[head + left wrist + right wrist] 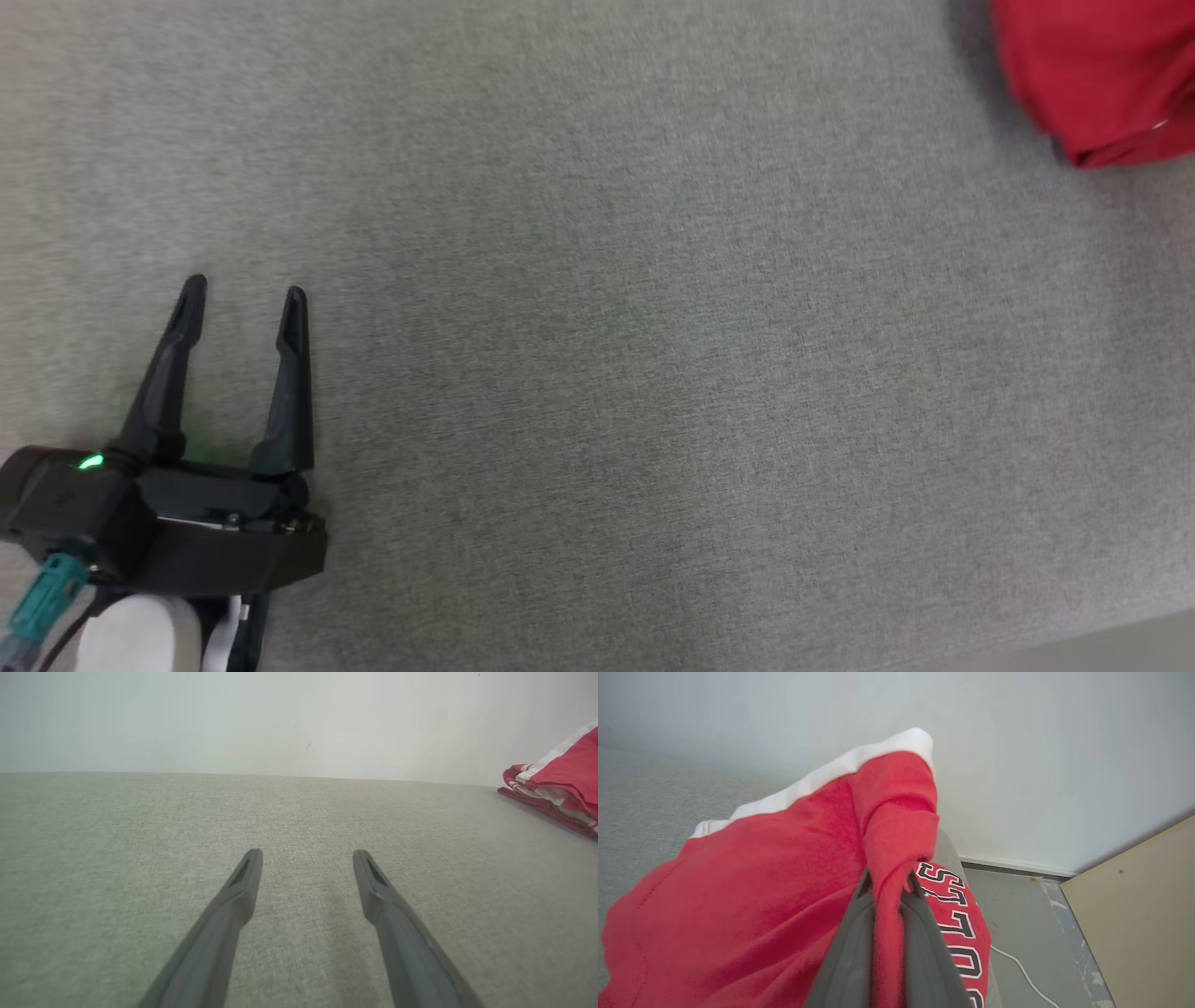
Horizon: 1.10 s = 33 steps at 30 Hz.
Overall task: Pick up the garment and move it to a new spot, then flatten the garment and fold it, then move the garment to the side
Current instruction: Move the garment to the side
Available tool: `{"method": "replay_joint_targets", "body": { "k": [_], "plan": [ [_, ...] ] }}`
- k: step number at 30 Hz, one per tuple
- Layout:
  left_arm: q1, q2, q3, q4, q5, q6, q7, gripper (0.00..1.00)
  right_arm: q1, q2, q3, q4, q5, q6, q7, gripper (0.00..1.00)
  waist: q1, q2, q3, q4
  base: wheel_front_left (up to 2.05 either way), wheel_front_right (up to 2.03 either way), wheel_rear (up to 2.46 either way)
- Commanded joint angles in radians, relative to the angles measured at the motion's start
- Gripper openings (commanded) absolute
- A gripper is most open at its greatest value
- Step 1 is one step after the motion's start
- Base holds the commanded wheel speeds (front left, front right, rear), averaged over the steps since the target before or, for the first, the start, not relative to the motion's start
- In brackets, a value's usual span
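We find the red garment (1092, 75) at the far right corner of the grey cloth-covered bench (597, 373), well apart from the bare middle. In the left wrist view it lies in stacked layers with white stripes showing at the folds, so we judge the folding done and the last step, setting it aside, in hand.

The right tool (889, 882) is closed on a bunched ridge of red cloth, its two fingers pinching the fold from either side. We think the grip sits on a thick gathered part so that several layers come along together instead of one layer peeling off the pile. Just beyond the black and white lettering (952, 905) the right edge of the bench drops to the floor (1017, 896), where a white cord (1017, 961) runs. The pile has little room left on that side.

The left tool (245, 286) hovers near the near left corner, its fingers spread wide and holding nothing. We take it to be parked there to keep clear of the cloth, since one pinch looks enough for a pile this small.

The risk we see is the pile sliding over the right edge or opening up on release, so the cloth should be set down short of that edge.
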<state>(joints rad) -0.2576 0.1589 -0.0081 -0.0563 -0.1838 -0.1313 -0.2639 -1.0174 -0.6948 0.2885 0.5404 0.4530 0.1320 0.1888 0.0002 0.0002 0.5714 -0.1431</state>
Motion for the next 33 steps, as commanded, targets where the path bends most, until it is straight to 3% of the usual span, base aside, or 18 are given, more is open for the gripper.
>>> {"method": "replay_joint_targets", "body": {
  "k": [1,9,17,18,19,20,21,22,33],
  "plan": [
    [-0.005,0.008,0.001,-0.01,-0.006,0.001,0.0,1.0,-0.014,-0.014,-0.004,0.002,0.004,-0.003,0.006,0.0,-0.0002,-0.0002,0.055,-0.044,0.0,0.0,0.0],
    [0.004,0.018,-0.019,-0.052,-0.015,0.001,0.001,1.0,-0.086,-0.115,0.017,0.057,-0.058,-0.003,0.002,0.0,-0.0002,-0.0002,0.094,-0.022,0.0,0.0,0.0],
    [0.012,0.027,-0.012,-0.064,-0.019,0.002,0.004,1.0,-0.174,-0.111,0.021,0.207,-0.18,-0.003,-0.012,0.0,-0.0002,-0.0002,0.109,-0.002,0.0,0.0,0.0],
    [0.012,0.028,-0.008,-0.064,-0.019,0.002,0.004,1.0,-0.181,-0.106,0.016,0.216,-0.19,-0.003,-0.026,0.29,-0.0002,-0.0002,0.11,-0.001,0.0,0.0,0.0],
    [0.013,0.029,-0.005,-0.063,-0.019,0.002,0.004,1.0,-0.184,-0.099,0.015,0.226,-0.198,-0.003,-0.037,0.38,-0.0002,-0.0002,0.111,-0.001,0.0,0.0,0.0],
    [0.013,0.03,-0.002,-0.062,-0.019,0.002,0.004,1.0,-0.186,-0.093,0.023,0.23,-0.209,-0.003,-0.051,0.7,-0.0002,-0.0002,0.111,-0.002,0.0,0.0,0.0],
    [0.015,0.031,0.002,-0.06,-0.019,0.002,0.004,1.0,-0.19,-0.091,0.032,0.231,-0.224,-0.003,-0.065,0.94,-0.0002,-0.0002,0.112,-0.003,0.0,0.0,0.0],
    [0.016,0.031,0.006,-0.059,-0.018,0.002,0.004,1.0,-0.197,-0.088,0.03,0.239,-0.233,-0.003,-0.07,1.0,-0.0002,-0.0002,0.111,-0.006,0.0,0.0,0.0],
    [0.043,0.002,0.031,-0.018,-0.017,0.002,0.003,1.0,-0.203,0.006,0.01,0.264,-0.234,-0.003,-0.169,1.0,-0.0002,-0.0002,0.006,-0.003,0.0,0.0,0.0]
  ]
}}
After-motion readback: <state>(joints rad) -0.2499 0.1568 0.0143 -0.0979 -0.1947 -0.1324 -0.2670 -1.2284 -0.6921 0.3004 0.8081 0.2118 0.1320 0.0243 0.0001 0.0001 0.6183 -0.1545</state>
